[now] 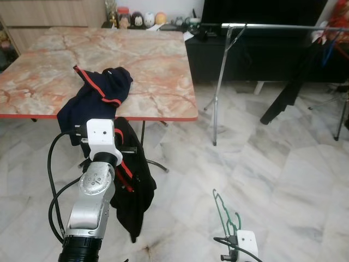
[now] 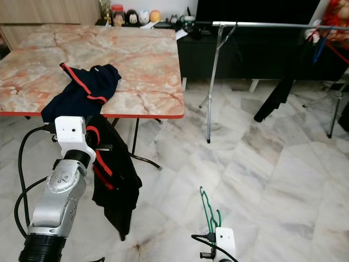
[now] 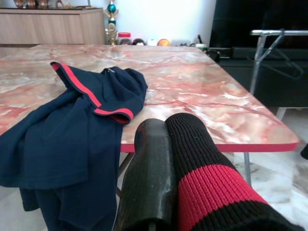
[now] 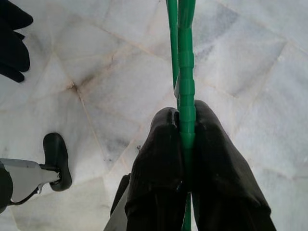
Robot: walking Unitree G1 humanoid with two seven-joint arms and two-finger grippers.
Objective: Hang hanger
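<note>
The right gripper (image 4: 185,139) pinches the green hanger (image 1: 224,212) low over the floor, well short of the rail (image 1: 272,25). The left gripper (image 3: 166,159) clamps a black garment (image 1: 131,185) beside the table (image 1: 163,71). Keep the hook upright, lift it above the rail, then lower it on.

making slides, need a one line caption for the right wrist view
Right end effector shut on a green hanger, held above the pale marble floor.

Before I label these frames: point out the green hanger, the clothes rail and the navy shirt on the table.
green hanger (image 4: 186,72), right wrist view, on its shaft.
clothes rail (image 1: 283,25), left eye view, on the horizontal bar.
navy shirt (image 3: 62,139), left wrist view, on its body.
</note>
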